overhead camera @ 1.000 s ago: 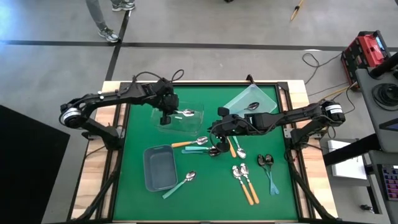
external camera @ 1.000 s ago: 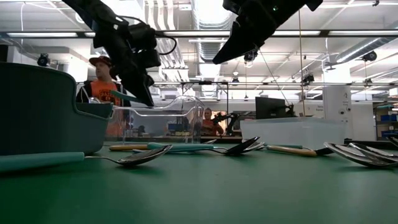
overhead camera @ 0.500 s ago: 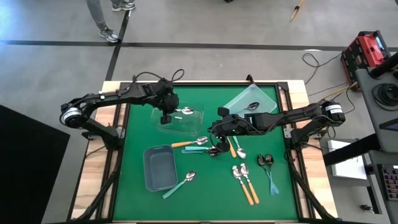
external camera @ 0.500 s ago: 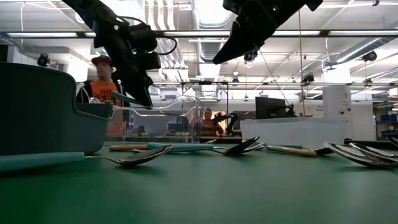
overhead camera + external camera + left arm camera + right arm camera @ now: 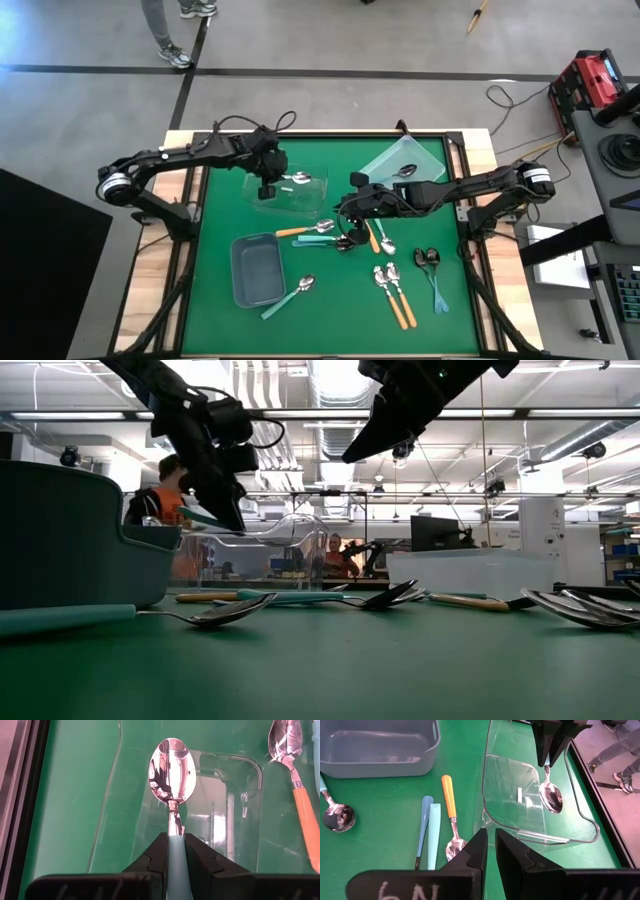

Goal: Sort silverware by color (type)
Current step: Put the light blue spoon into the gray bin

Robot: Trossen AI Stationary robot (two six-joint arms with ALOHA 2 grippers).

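The green bench point(image 5: 215, 220) carries a clear bin point(image 5: 292, 195) at upper centre, a second clear bin point(image 5: 405, 160) at upper right and a grey bin point(image 5: 257, 268) at lower left. Loose spoons point(image 5: 395, 290) with orange, teal and blue handles lie across its middle and lower right.

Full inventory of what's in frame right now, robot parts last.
table mat: one, green, under everything
clear bin: one, transparent, far left of mat
second clear bin: one, far right, lone spoon inside
grey bin: one, near left
orange-handled spoons: about four, mid and near mat
teal-handled spoons: about three, loose on mat
dark spoons: two, near right
person: legs only, floor beyond table
left pincer: shut on held spoon, over clear bin
right pincer: shut, empty, above mid-mat spoons
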